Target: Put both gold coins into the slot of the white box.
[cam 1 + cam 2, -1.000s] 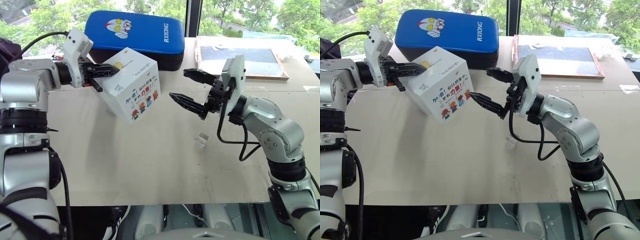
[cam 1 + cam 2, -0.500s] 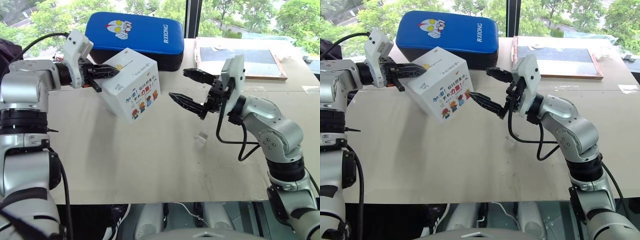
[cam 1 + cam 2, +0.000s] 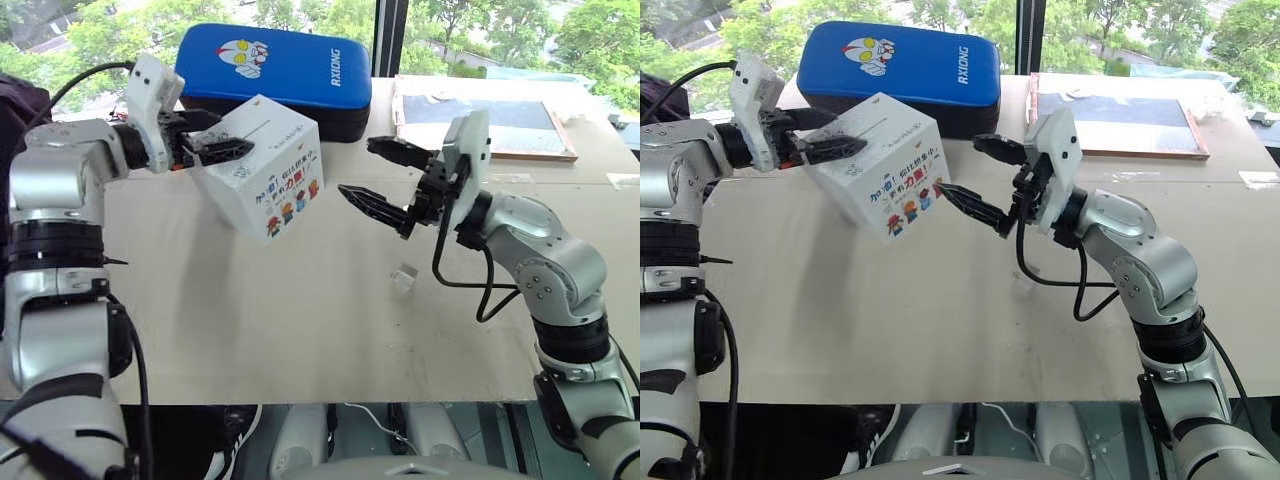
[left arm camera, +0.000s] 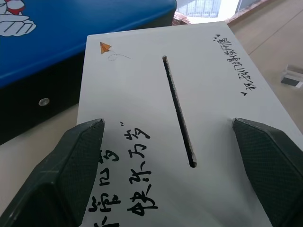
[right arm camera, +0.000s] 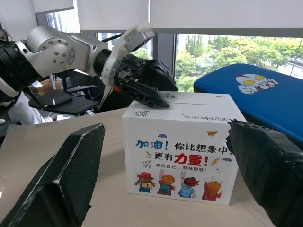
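Note:
The white box (image 3: 268, 172) stands on the table, cartoon figures facing my right gripper. Its plain handwritten top carries the slot (image 4: 179, 111), a thin dark slit. My left gripper (image 3: 222, 133) hovers open just over that top, with one finger on either side of the slot and nothing between them. It also appears as the left gripper (image 5: 147, 90) in the right wrist view. My right gripper (image 3: 385, 175) hangs open and empty to the right of the box, pointing at it. The gold coins are hidden.
A blue padded cushion (image 3: 285, 68) with a cartoon face lies right behind the box. A small clear cube (image 3: 404, 277) sits on the table below my right gripper. A flat framed board (image 3: 485, 118) lies at the back right.
My left gripper's fingers have gone from shut to wide open over the box top. The right arm and the box have stayed put.

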You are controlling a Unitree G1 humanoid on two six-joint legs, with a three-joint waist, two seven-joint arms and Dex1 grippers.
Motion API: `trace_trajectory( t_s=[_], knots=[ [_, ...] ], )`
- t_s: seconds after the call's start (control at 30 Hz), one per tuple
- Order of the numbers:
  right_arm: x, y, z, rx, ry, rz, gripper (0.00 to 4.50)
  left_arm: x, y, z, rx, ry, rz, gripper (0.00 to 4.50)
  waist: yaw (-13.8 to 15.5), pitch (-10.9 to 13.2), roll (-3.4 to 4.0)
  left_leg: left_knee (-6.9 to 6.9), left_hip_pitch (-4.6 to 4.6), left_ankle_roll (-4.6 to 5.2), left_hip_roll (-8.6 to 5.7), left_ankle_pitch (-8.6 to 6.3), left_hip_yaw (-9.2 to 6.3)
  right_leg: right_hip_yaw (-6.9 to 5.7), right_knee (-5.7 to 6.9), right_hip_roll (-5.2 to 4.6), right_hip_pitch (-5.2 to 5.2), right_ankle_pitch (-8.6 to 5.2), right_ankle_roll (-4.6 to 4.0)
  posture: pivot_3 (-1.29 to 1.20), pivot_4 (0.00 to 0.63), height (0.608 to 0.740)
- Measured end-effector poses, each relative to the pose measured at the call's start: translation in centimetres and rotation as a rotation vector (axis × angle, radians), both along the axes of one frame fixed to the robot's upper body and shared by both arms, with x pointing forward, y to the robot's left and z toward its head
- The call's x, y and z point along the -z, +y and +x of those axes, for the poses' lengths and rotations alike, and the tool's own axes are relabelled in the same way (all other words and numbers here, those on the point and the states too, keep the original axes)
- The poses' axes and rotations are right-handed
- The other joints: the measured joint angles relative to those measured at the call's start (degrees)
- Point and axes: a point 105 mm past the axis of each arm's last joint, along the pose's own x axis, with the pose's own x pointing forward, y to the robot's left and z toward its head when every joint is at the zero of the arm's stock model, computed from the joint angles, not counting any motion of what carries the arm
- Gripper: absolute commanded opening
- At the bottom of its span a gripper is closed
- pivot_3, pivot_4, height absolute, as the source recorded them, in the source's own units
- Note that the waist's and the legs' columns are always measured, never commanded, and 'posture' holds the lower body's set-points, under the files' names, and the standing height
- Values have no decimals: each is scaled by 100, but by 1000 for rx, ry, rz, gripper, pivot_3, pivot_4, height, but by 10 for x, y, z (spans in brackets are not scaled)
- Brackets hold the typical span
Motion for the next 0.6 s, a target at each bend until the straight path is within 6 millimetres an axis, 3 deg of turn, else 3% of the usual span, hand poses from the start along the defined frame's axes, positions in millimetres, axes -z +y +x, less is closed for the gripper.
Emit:
trace_trajectory(
  t_s=[0.17,0.23,0.3,0.4,0.47,0.6],
  knots=[
    [6,-29,4,52,14,20,4500,-64,-49,-49,306,-214,-219,4453,-5,2,-6,5,-17,-6,-2,3,0,-1,-24,-13,-1,0,2,0,150,740],
    [3,-47,3,73,4,63,4500,-67,-64,-69,386,-245,-241,4453,-6,1,-6,0,-10,-5,-2,2,0,2,-25,-14,2,0,2,0,150,740],
    [11,-68,0,97,3,66,4500,-44,-80,-83,432,-185,-219,4453,-7,0,-3,-8,2,0,-1,0,-3,14,-25,-13,10,0,2,0,150,740],
    [38,-94,-1,163,64,-9,4500,-1,-93,-87,418,-53,-182,4453,-3,-1,-3,-10,17,2,1,-1,-10,17,-16,-7,21,0,0,0,150,740],
    [66,-111,-5,198,122,-79,4500,34,-98,-89,378,29,-128,4453,-8,-1,-3,-11,33,3,1,-2,-8,22,-14,-5,35,-1,-1,0,150,740],
    [137,-141,-25,271,264,-201,4500,126,-100,-99,271,180,-55,4453,-15,-5,7,-21,59,3,2,-2,4,36,-27,-4,60,-2,-2,0,150,740]
  ],
)
